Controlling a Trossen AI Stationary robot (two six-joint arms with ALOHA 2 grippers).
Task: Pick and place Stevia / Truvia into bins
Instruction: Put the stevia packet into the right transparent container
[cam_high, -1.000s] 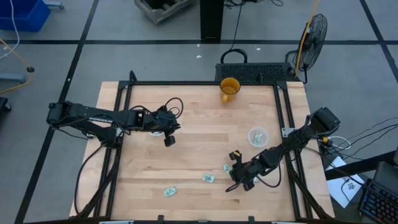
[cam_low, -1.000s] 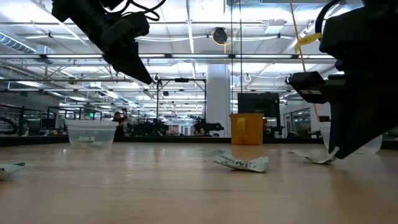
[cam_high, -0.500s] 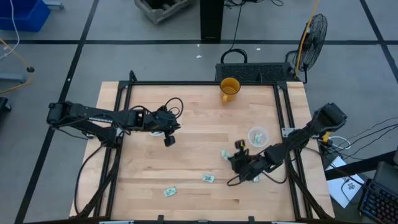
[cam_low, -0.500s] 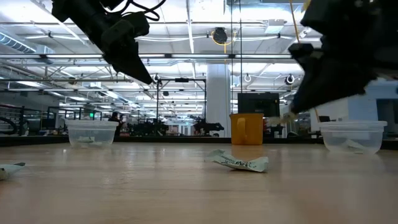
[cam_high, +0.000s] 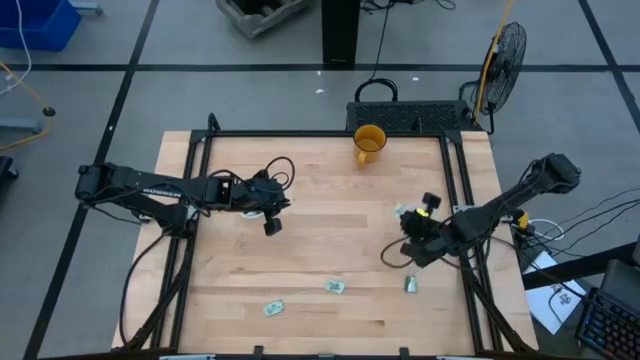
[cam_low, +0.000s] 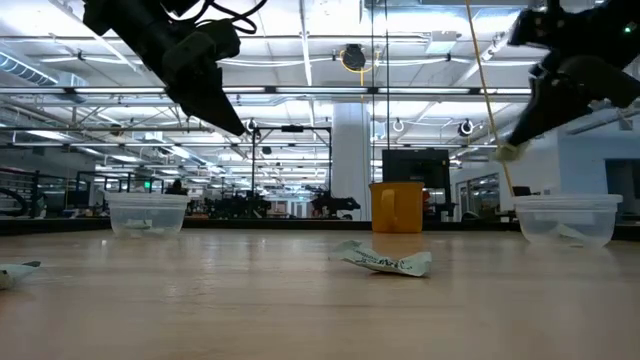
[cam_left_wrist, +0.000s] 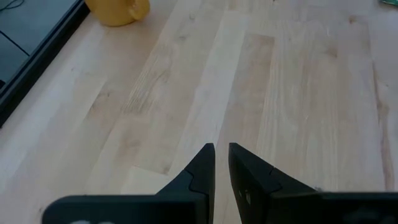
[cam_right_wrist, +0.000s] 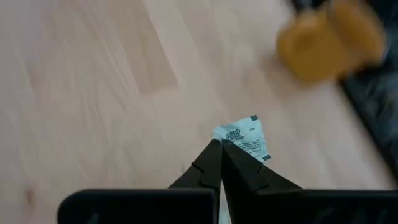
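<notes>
My right gripper (cam_high: 405, 215) is up above the table's right side, shut on a pale green and white packet (cam_right_wrist: 245, 138), also seen as the small bit at the gripper's tip in the low view. It is above and just beside the right clear cup (cam_low: 565, 220), which the gripper hides in the high view. A second clear cup (cam_low: 147, 213) stands at the left. Loose packets lie flat on the table: one (cam_high: 334, 286), another (cam_high: 273, 307), a third (cam_high: 410, 284). My left gripper (cam_high: 272, 226) hangs slightly open above the table's left middle, holding nothing. My right gripper pinches the packet by its near corner (cam_right_wrist: 225, 143) between the two fingertips. The fingers slant downward. The packet is lifted clear of the table, and most of it sticks out past the fingertips.
A yellow-orange cup (cam_high: 369, 143) stands at the far edge, near the middle. A black frame rail (cam_high: 460, 200) runs along the table's right side, close to my right arm. Bare wood lies between the two arms.
My right gripper has risen from the near right part of the table and travelled toward the far edge, to the right cup. It carries a packet, which now hangs clear of the wood. Another packet stays where the gripper was.
</notes>
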